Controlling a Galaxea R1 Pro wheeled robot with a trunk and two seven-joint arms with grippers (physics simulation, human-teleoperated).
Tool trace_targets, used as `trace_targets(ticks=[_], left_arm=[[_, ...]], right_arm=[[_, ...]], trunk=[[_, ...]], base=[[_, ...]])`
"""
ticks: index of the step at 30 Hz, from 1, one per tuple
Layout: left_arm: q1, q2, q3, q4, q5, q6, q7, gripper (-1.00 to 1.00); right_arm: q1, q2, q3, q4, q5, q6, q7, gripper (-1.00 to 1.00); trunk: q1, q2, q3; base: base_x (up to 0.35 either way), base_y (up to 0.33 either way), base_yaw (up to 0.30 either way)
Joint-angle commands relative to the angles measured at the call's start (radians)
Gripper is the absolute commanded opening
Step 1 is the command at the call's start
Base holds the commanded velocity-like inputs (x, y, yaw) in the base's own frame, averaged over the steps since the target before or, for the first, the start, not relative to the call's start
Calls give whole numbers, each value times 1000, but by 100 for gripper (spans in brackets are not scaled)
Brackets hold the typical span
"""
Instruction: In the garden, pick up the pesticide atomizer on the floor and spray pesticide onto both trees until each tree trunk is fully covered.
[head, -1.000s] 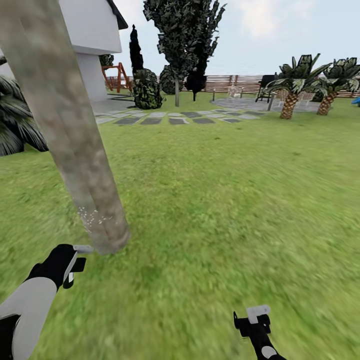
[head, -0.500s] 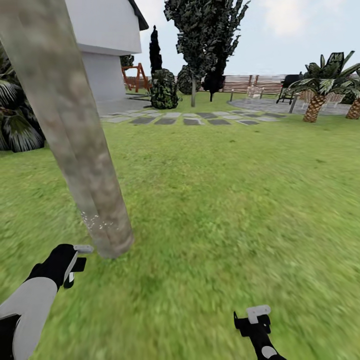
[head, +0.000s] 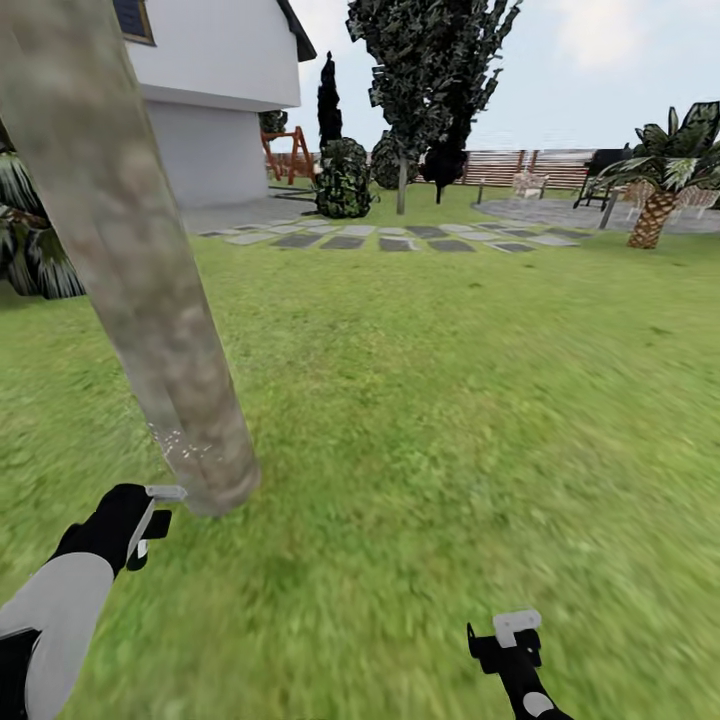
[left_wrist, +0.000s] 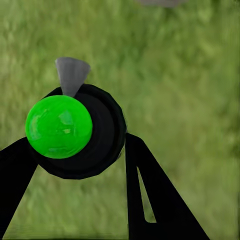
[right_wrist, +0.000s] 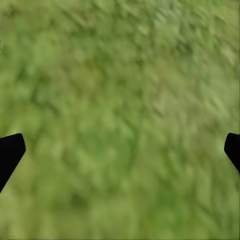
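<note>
— Where do we stand? Our left gripper (left_wrist: 80, 150) is clenched on the atomizer (left_wrist: 67, 130): in the wrist view its black fingers sit on either side of the dark body with the green ball on top, and the grey nozzle (head: 165, 492) points out over the grass (head: 450, 420).

— And the trunk (head: 150, 300)?

— Just ahead of that nozzle in the head view, leaning up out of frame. A sprinkle of white flecks (head: 185, 445) marks its foot; above them the bark looks bare, so we judge the covering has barely begun.

— Then how do we do this well?

— We should keep the nozzle aimed square at the bark and near it, and work upward in slow passes, since only the lowest band shows any specks. We'd also want to go round the trunk, because one side alone will not cover it.

— The right gripper (right_wrist: 120, 150)?

— Spread wide and holding nothing, over grass; its finger tips sit at opposite edges of its wrist view. We leave it low, away from the spray.

— The second tree?

— We cannot tell which one it is from here.
</note>
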Motion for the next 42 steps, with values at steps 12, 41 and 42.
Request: trace_targets(ticks=[12,41,42], left_arm=[[-18,-5,-7,-126,0,134,-13,-100],[-18,-22,-9,-147,-2,143,-14,-100],[-18,-22,-9,-147,-2,143,-14,-100]], right_arm=[[0,0,9,-2,-10,-3,-3,100],[0,-1,9,-2,-10,-2,-2,100],[0,0,9,-2,-10,-2,-2,100]], trunk=[[0,0,-1],[0,0,-1],[0,0,-1]], base=[[0,-21,241],[99,-212,2],[0,-275,0]])
